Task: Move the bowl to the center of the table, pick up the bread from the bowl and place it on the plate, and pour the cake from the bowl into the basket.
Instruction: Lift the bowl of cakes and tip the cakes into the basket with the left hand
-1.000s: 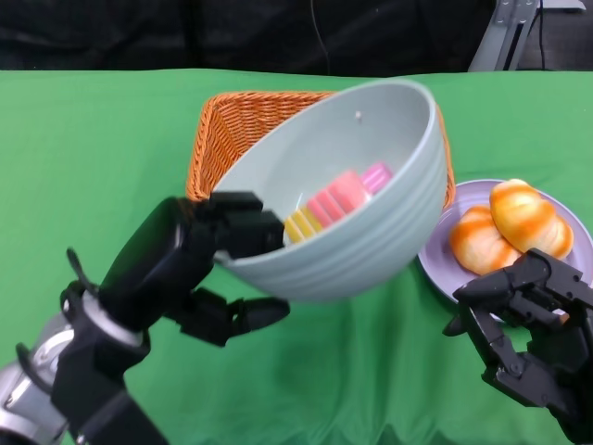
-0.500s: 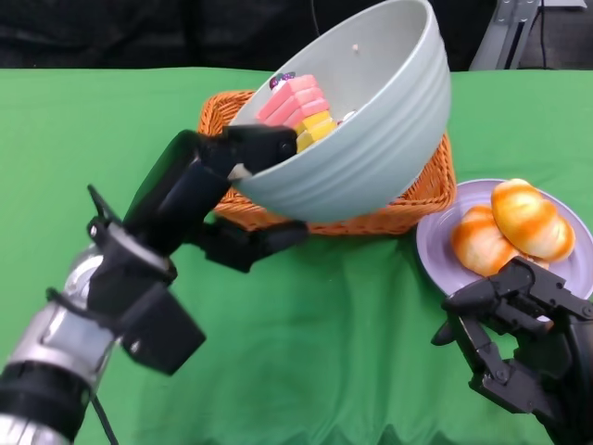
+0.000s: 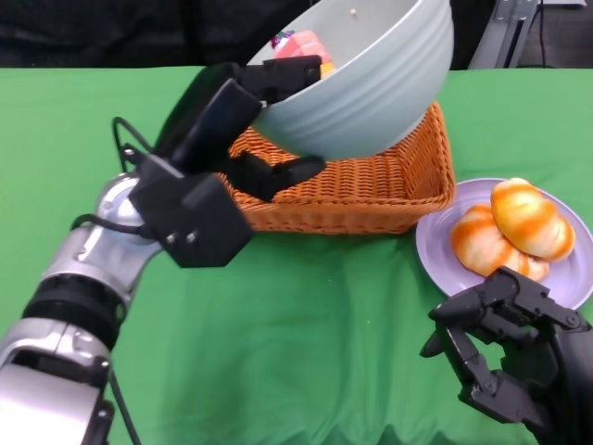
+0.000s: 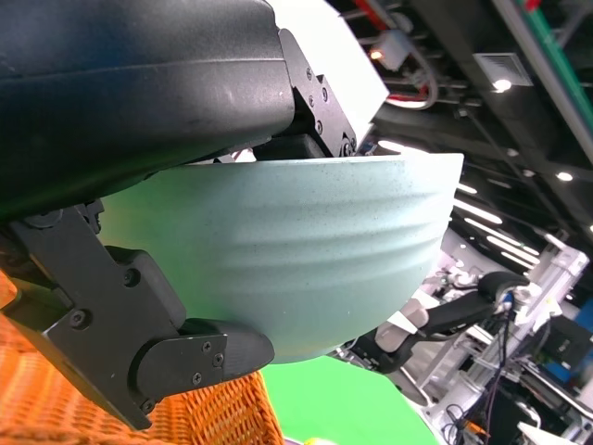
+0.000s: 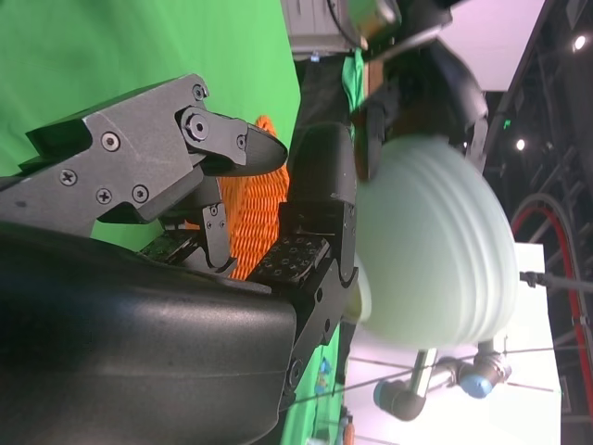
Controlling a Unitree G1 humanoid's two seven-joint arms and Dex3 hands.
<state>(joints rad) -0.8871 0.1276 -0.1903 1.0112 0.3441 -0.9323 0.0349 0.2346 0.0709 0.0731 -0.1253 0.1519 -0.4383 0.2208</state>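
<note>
My left hand (image 3: 243, 120) grips the rim of the pale green bowl (image 3: 371, 79) and holds it tilted above the orange wicker basket (image 3: 371, 190). A pink and yellow cake (image 3: 301, 46) lies inside the bowl near the gripped rim. The left wrist view shows the bowl's ribbed underside (image 4: 306, 250) just over the basket weave (image 4: 218, 417). Two glazed pieces of bread (image 3: 510, 230) rest on the lilac plate (image 3: 435, 243) at the right. My right hand (image 3: 505, 357) hovers low at the front right, fingers apart and holding nothing.
A green cloth (image 3: 324, 334) covers the table, with a dark background behind its far edge. The plate sits just right of the basket. The right wrist view shows the bowl (image 5: 435, 246) and the basket (image 5: 259, 213) beyond my right hand's fingers (image 5: 157, 153).
My left hand has raised the bowl higher and carried it farther back over the basket, tilting it more. The cake has slid toward the gripped rim. The right hand has sunk slightly.
</note>
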